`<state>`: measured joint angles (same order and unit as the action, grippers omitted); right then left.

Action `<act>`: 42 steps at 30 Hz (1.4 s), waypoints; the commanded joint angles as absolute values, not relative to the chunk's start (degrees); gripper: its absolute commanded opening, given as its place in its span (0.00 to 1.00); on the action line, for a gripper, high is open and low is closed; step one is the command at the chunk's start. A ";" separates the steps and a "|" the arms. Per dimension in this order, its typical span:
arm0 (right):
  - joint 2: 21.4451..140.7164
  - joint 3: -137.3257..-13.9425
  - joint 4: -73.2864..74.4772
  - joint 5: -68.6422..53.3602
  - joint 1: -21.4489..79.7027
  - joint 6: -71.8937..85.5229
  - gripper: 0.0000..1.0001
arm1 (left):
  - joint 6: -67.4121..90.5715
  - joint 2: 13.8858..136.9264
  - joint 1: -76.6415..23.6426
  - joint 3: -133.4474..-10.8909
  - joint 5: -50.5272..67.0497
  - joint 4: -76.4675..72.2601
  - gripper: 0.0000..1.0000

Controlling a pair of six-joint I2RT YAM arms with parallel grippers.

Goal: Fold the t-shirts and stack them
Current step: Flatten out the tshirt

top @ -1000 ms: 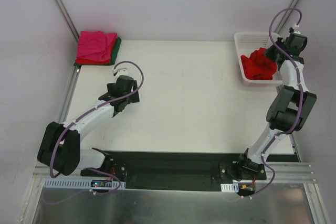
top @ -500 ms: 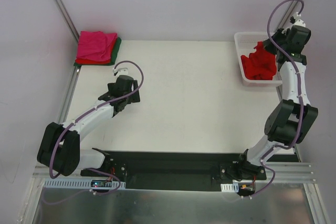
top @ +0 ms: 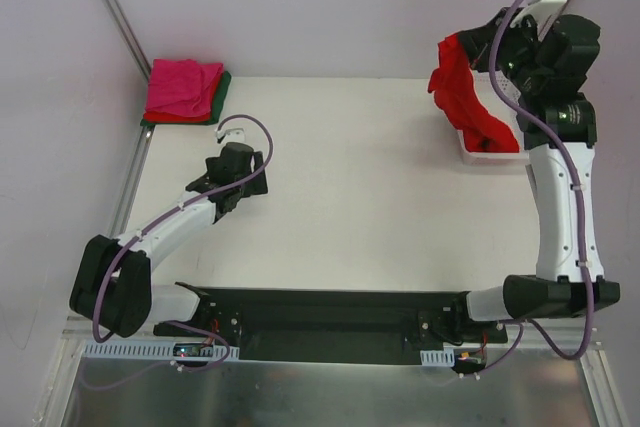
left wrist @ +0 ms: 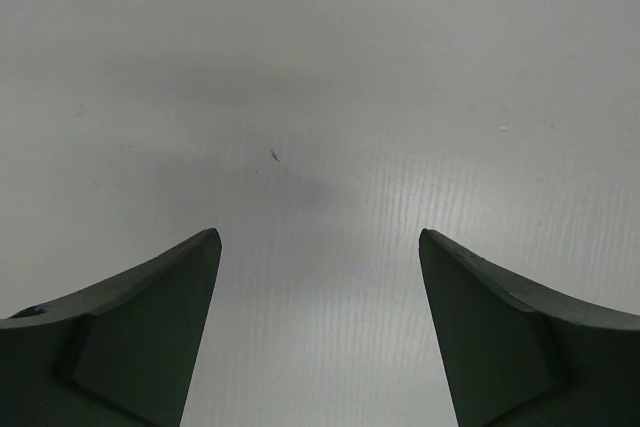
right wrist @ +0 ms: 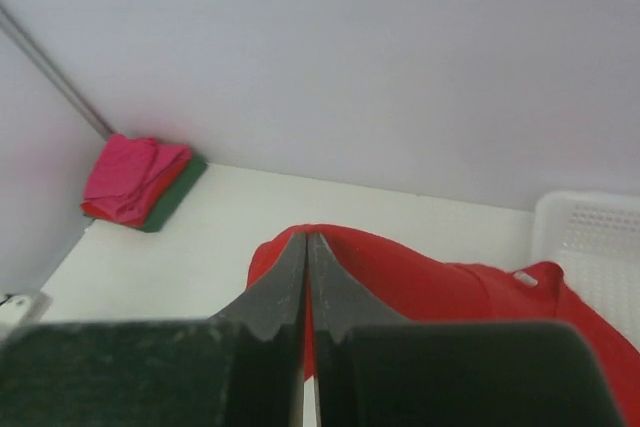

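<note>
Step in hand: fetching the next shirt for folding. Right gripper (right wrist: 307, 239), jaws pressed together on a fold of the red shirt (top: 468, 102), holds it up over the basket (right wrist: 590, 232) at far right; the shirt's lower end hangs into the basket. Left gripper (left wrist: 320, 239) hovers over bare table (top: 350, 207), jaws wide apart, holding nothing. Folded stack (top: 183, 90) sits far left. Next move, judged: carry shirt to mid-table and spread it flat. Shirt hides most of the basket; whether more shirts lie inside, cannot tell.
</note>
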<state>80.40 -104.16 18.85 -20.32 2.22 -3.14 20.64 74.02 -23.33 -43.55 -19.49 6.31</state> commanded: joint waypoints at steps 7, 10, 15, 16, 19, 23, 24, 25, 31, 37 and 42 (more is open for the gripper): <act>67.42 -116.80 25.31 -26.09 12.48 -3.87 0.01 | 22.50 70.31 -24.43 -44.30 -16.53 5.71 0.80; 63.91 -117.51 26.02 -31.18 13.10 -0.37 0.01 | 22.67 69.70 -24.61 -44.21 -15.91 5.71 0.81; 58.28 -115.75 23.13 -38.31 13.10 6.31 0.01 | 23.20 68.47 -24.79 -44.03 -14.07 5.62 0.81; 57.58 -115.14 22.33 -41.02 13.01 7.46 0.01 | 23.29 68.29 -24.87 -43.95 -13.45 5.54 0.81; 55.64 -114.00 17.59 -46.12 13.10 13.26 0.01 | 23.91 67.76 -24.96 -43.94 -12.92 5.62 0.81; 54.67 -113.29 10.39 -50.70 13.10 20.73 0.01 | 24.78 67.59 -25.31 -43.94 -11.96 5.54 0.81; 54.75 -113.29 8.02 -51.50 13.10 23.27 0.01 | 25.05 67.59 -25.40 -43.95 -11.87 5.54 0.81; 54.76 -113.29 7.04 -52.55 13.10 24.33 0.01 | 25.14 67.59 -25.57 -43.95 -11.78 5.54 0.80; 54.93 -112.15 -4.39 -55.37 13.10 34.27 0.01 | 25.75 67.94 -25.84 -43.86 -11.07 5.54 0.80; 55.37 -111.45 -5.54 -54.94 13.10 34.11 0.01 | 26.37 68.38 -26.10 -43.86 -10.28 5.36 0.81; 56.60 -104.96 -2.55 -52.74 13.10 29.98 0.01 | 26.19 69.26 -26.28 -44.30 -9.67 5.27 0.81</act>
